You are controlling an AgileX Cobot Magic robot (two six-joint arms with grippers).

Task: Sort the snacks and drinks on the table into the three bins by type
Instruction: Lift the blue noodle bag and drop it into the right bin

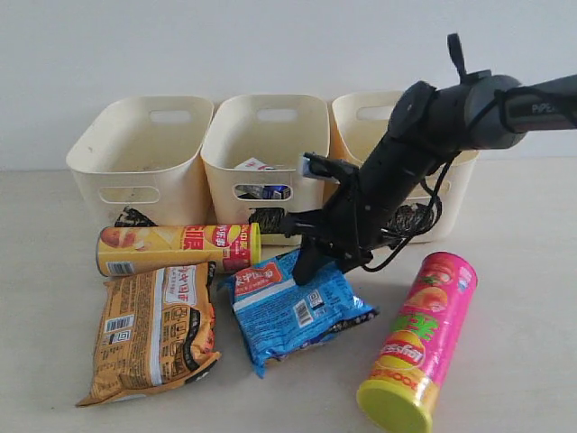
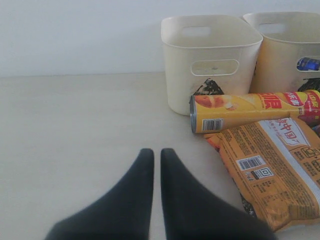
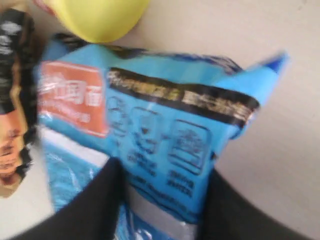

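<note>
Lena: Closest lies the pink tube (image 1: pixel 424 338), on its side at the right front of the tabletop (image 1: pixel 523 271), with its yellow-green lid (image 1: pixel 394 406) pointing forward.

Omar: And the blue bag (image 1: pixel 293 307)?

Lena: It's flat in the middle, just left of that tube. The right arm comes in from the upper right, bends in front of the right bin (image 1: pixel 361 117) and slopes down to the bag's far edge. The right gripper (image 1: pixel 305 269) is there with its fingers apart.

Omar: Is it touching the bag?

Lena: Yes. The right wrist view is blurred and shows the bag's print between the two dark fingers (image 3: pixel 85 210).

Omar: What about the left side?

Lena: The left gripper (image 2: pixel 156 165) appears only in its own wrist view, well above bare tabletop. Its fingers are together and hold nothing. The orange-tan bag (image 2: pixel 275 170) is off to one side of it.

Omar: What else is there?

Lena: The yellow-and-red tube (image 1: pixel 176 248) lies across the front of the left bin (image 1: pixel 135 153) and the middle bin (image 1: pixel 266 135). The orange-tan bag is just in front of it. White and blue packaging shows inside the middle bin, too small to read. The tube and the arm cover parts of the black marks on the bins, so I cannot make out their shapes.
</note>
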